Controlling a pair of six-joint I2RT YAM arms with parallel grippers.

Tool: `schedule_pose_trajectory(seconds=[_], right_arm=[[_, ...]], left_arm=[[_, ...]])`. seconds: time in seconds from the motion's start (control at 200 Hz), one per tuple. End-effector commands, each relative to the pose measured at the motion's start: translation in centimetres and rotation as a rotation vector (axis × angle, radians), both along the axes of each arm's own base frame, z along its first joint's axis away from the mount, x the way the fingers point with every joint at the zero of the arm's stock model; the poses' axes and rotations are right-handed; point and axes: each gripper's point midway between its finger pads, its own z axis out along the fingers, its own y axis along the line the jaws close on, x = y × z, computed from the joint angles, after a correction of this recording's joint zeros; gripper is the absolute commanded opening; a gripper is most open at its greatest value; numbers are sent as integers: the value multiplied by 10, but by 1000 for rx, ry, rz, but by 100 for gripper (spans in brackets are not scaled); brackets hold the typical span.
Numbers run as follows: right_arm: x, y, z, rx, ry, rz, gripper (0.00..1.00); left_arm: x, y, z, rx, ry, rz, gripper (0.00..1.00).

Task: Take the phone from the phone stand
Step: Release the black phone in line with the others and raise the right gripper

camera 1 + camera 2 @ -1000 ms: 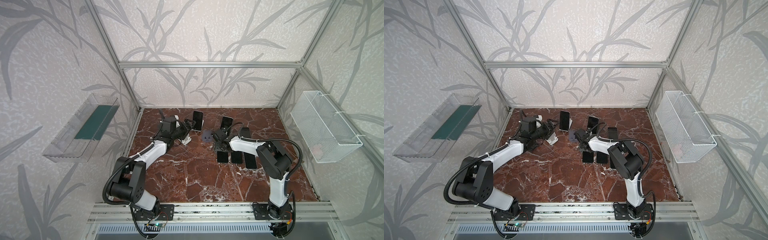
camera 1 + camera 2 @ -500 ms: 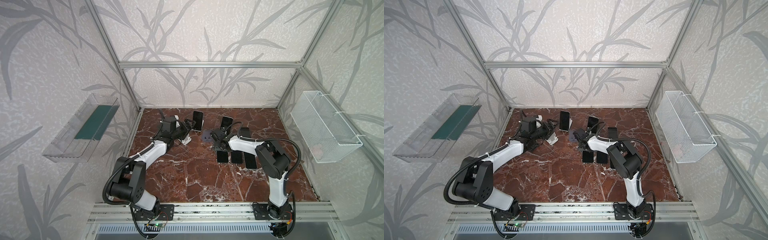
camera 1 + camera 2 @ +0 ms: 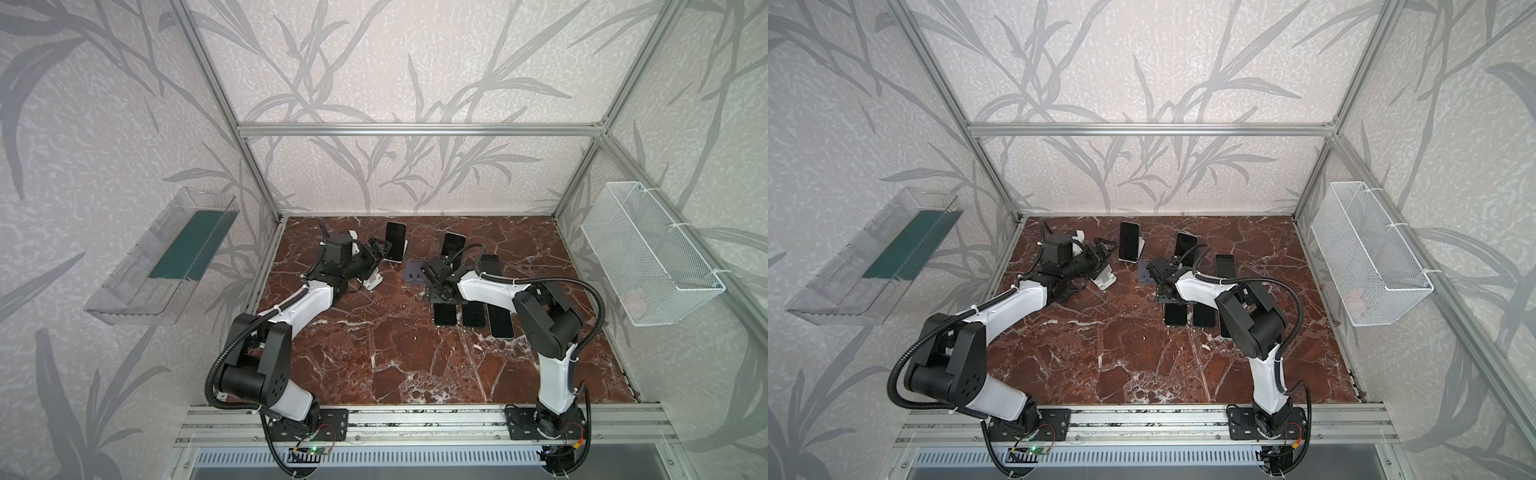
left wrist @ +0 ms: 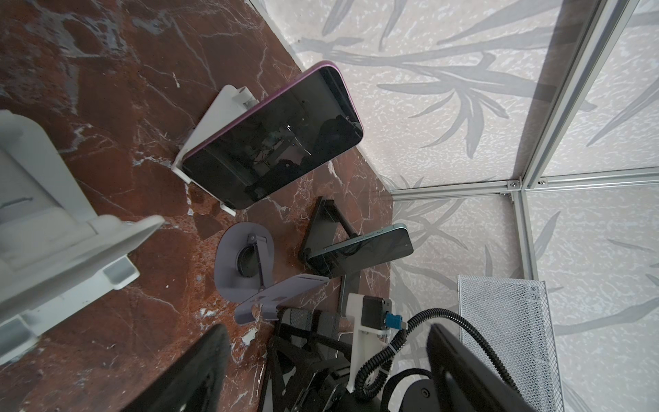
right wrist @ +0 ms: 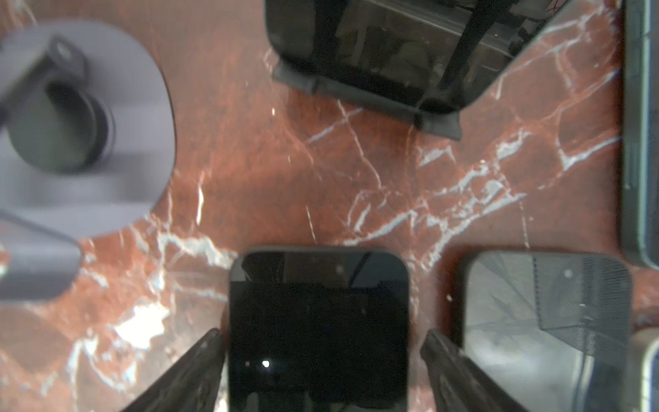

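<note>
Two phones stand on stands at the back: a purple-edged phone (image 3: 395, 242) (image 4: 271, 142) on a white stand (image 4: 217, 121), and a teal phone (image 3: 452, 245) (image 4: 360, 253) on a black stand (image 4: 322, 228). My right gripper (image 3: 440, 293) (image 5: 321, 333) is open and low over a black phone (image 5: 317, 328) (image 3: 445, 314) that lies flat on the table; its fingers straddle the phone's end, with a gap on one side. My left gripper (image 3: 380, 249) (image 4: 326, 330) is open and empty, beside the purple-edged phone.
An empty grey stand (image 3: 413, 275) (image 5: 89, 142) and an empty white stand (image 3: 372, 282) (image 4: 53, 221) sit mid-table. More phones lie flat: (image 3: 473, 314), (image 3: 500, 322), (image 3: 490, 266). A wire basket (image 3: 648, 257) hangs on the right wall and a clear tray (image 3: 166, 257) on the left wall.
My right gripper's jaws have spread apart around the flat black phone, which now rests on the table. The left arm has not moved.
</note>
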Motion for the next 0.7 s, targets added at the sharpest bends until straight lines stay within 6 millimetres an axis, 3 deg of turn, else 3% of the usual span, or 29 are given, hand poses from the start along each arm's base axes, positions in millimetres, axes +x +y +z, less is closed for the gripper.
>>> schedule_pose_trajectory(seconds=[0.0, 0.39, 0.445, 0.695], right_arm=[[-10, 2, 21, 5, 13, 70, 88], [-7, -5, 105, 54, -153, 83, 89], [-7, -10, 129, 73, -207, 71, 89], [5, -34, 191, 84, -402, -85, 97]], left_arm=[[3, -2, 22, -17, -54, -9, 87], [1, 0, 29, -11, -71, -3, 87], [0, 1, 31, -8, -75, -1, 87], [-7, 7, 63, 5, -149, 7, 87]])
